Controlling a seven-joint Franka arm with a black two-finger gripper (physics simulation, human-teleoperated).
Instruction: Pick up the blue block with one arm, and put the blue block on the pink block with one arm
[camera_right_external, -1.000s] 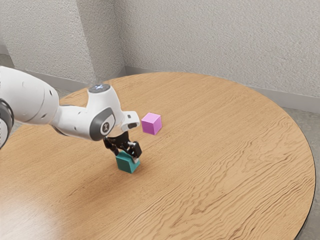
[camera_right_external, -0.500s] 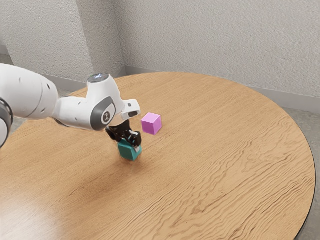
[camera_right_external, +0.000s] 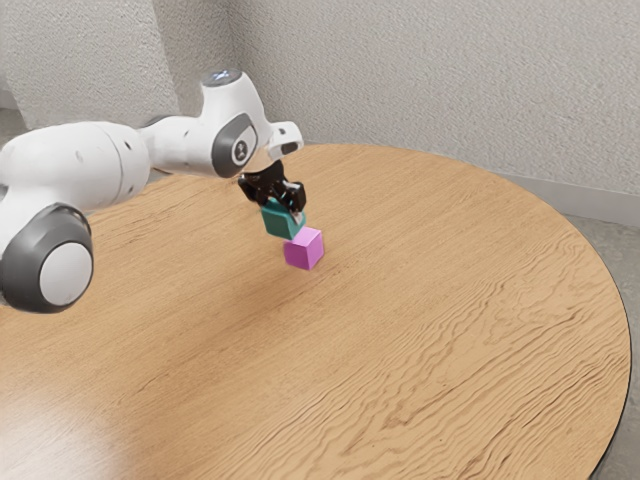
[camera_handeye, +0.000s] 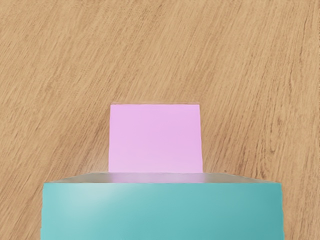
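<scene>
In the exterior view the white arm (camera_right_external: 110, 165) comes in from the exterior view's left, over the round wooden table (camera_right_external: 450, 330). The black gripper (camera_right_external: 284, 206) points down. Its two fingers press on the blue block (camera_right_external: 276, 222) from two sides, so they stand only as far apart as the block is wide (its colour looks more teal than blue). The block is lifted off the table and hangs a little tilted. It is just above the pink block (camera_right_external: 303, 249), with its lower corner at the pink block's top edge; I cannot tell if the two touch. The pink block stands on the table, near the middle. A grey rough wall (camera_right_external: 450, 70) is behind the table.

In the wrist view the blue block (camera_handeye: 162, 210) is large, just under the hand. Beyond it the pink block (camera_handeye: 155, 137) shows its square top face, with the wooden table (camera_handeye: 60, 60) around it. The edges of the two blocks run parallel.
</scene>
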